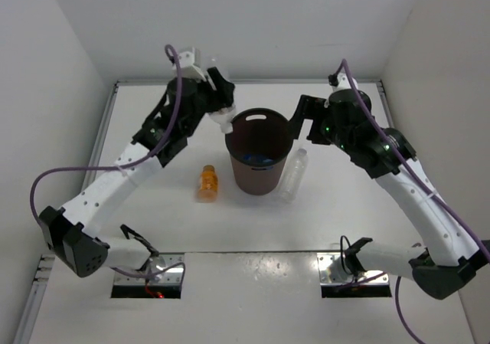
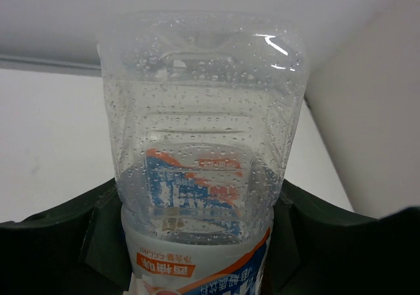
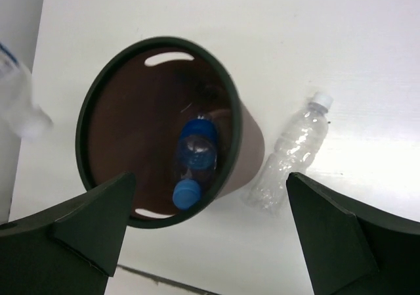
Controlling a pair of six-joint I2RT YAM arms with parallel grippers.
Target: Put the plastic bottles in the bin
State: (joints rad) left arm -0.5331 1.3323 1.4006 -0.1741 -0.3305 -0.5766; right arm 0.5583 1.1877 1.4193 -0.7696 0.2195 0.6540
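Plastic bottle with white-blue-orange label [image 2: 203, 144], clear and beaded with droplets, its inverted characters unreadable, sits clamped in the left pincer [image 1: 222, 108] at the far-left rim of the brown bin [image 1: 256, 179]. A blue-capped bottle [image 3: 195, 160] lies inside. Orange bottle [image 1: 207, 183] lies left of it, white-capped clear bottle [image 1: 293, 174] just right, on the surface [image 1: 253, 233]. Right pincer [image 3: 210, 242] hangs open above.

White table [image 1: 253, 229], brown bin [image 1: 260, 180] upright between 2 lying bottles: orange bottle [image 1: 207, 183], clear white-capped bottle [image 1: 293, 175].
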